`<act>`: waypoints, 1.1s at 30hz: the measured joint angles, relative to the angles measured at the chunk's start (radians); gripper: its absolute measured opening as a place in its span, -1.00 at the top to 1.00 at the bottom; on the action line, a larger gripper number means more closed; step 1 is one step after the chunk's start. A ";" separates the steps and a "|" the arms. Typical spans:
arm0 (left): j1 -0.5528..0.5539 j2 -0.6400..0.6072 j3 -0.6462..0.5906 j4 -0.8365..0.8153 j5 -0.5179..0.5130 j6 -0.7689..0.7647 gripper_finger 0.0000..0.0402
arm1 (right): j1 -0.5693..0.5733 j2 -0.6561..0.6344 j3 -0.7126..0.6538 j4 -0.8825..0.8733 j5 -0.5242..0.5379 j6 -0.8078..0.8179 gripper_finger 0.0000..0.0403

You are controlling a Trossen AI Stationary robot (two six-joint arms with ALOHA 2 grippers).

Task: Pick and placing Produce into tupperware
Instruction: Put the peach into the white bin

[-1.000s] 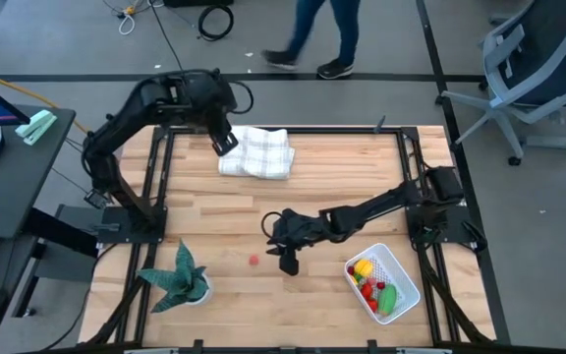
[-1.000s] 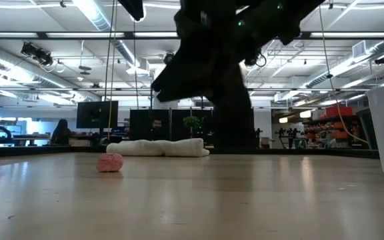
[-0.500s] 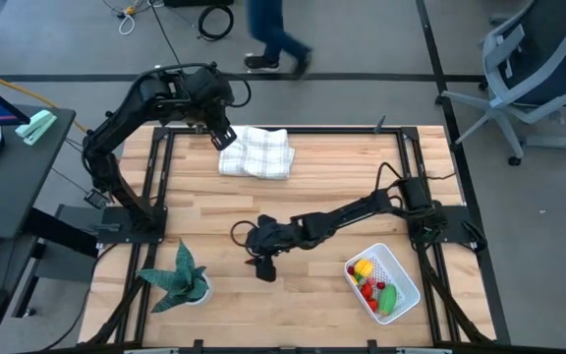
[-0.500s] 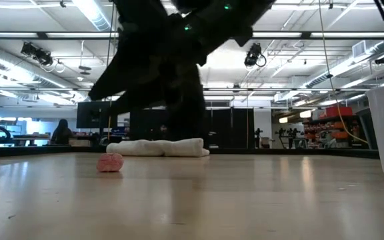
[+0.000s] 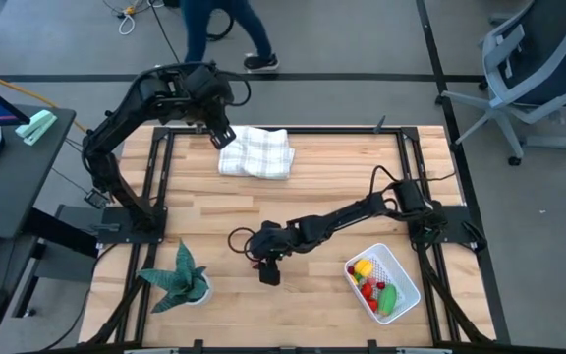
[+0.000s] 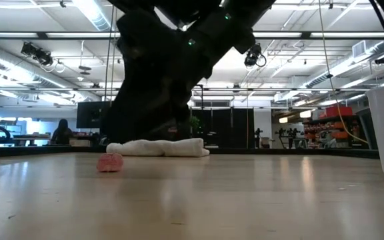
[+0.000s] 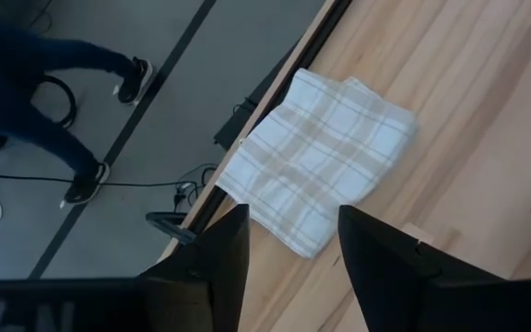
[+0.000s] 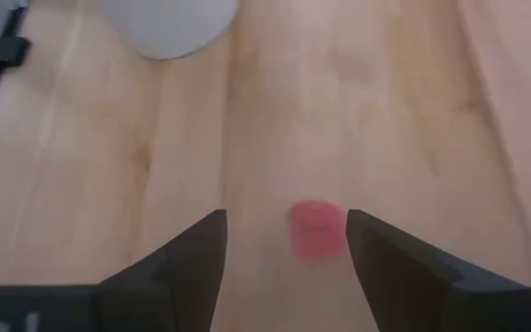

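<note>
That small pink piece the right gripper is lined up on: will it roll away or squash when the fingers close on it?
The pink piece looks rounded and lumpy in the low view, so a nudge from one finger could probably roll it across the smooth wooden table. It is small, likely light. The right gripper is open but still above the piece, so it must go lower before an even close can trap it. Firmness cannot be judged.

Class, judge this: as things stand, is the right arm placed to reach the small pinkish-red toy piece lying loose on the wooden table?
Probably yes. The right gripper hangs open right over the small pinkish-red toy piece, which shows between its fingers, and nothing lies between them.
</note>
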 joint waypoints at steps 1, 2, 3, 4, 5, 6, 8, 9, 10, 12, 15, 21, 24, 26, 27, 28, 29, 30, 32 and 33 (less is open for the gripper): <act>0.004 0.000 0.000 0.002 0.000 0.001 0.13 | 0.004 0.003 0.000 0.004 -0.009 -0.004 -0.15; 0.006 0.000 0.000 0.005 0.000 0.000 0.14 | 0.008 0.007 0.001 0.004 -0.011 -0.005 -0.15; 0.008 0.000 0.000 0.006 0.000 0.000 0.14 | 0.013 0.016 0.001 0.003 -0.012 -0.006 -0.15; 0.008 0.000 0.000 0.006 0.000 -0.001 0.15 | 0.018 0.026 0.001 0.004 -0.012 -0.010 -0.15; 0.008 0.000 0.000 0.006 0.000 -0.004 0.15 | 0.022 0.035 0.001 0.003 -0.004 -0.016 -0.15; 0.008 0.000 0.000 0.006 0.000 -0.004 0.15 | 0.028 0.042 0.000 0.001 0.008 -0.018 -0.15; 0.007 0.000 0.000 0.007 0.000 -0.004 0.16 | 0.033 0.054 0.000 0.012 0.047 -0.023 -0.15; 0.007 0.001 0.000 0.007 0.000 -0.004 0.16 | 0.033 0.054 0.000 0.013 0.062 -0.024 -0.15; 0.007 0.001 0.000 0.007 0.000 -0.004 0.16 | 0.033 0.054 0.000 0.012 0.079 -0.023 -0.15; 0.007 0.001 0.000 0.007 0.000 -0.004 0.16 | 0.031 0.060 0.001 0.020 0.107 -0.021 -0.15; 0.007 0.001 0.000 0.007 0.000 -0.005 0.17 | 0.026 0.059 -0.001 0.023 0.117 -0.019 -0.14; 0.007 0.002 0.000 0.005 0.000 0.019 0.17 | 0.027 0.056 0.000 0.158 0.092 0.028 -0.14; 0.007 0.001 0.000 0.003 0.000 0.046 0.17 | 0.035 0.056 0.000 0.262 0.089 0.000 -0.15; 0.010 0.001 0.000 0.003 0.000 0.046 0.17 | 0.039 0.056 0.000 0.324 0.087 -0.041 -0.15; 0.012 0.001 0.000 0.003 0.000 0.045 0.17 | 0.039 0.056 0.000 0.342 0.087 -0.057 -0.15; 0.013 0.001 0.000 0.002 0.000 0.045 0.17 | 0.039 0.054 0.000 0.347 0.084 -0.068 -0.15; 0.014 0.002 0.000 0.002 0.000 0.045 0.17 | 0.039 0.054 0.000 0.345 0.083 -0.074 -0.15; 0.015 0.001 0.000 0.002 0.000 0.045 0.17 | 0.037 0.054 0.000 0.341 0.083 -0.075 -0.15; 0.019 0.001 0.000 0.002 0.000 0.045 0.18 | 0.029 0.054 0.000 0.342 0.075 -0.076 -0.15; 0.019 0.001 0.000 0.002 0.000 0.045 0.18 | 0.027 0.054 0.000 0.349 0.073 -0.076 -0.15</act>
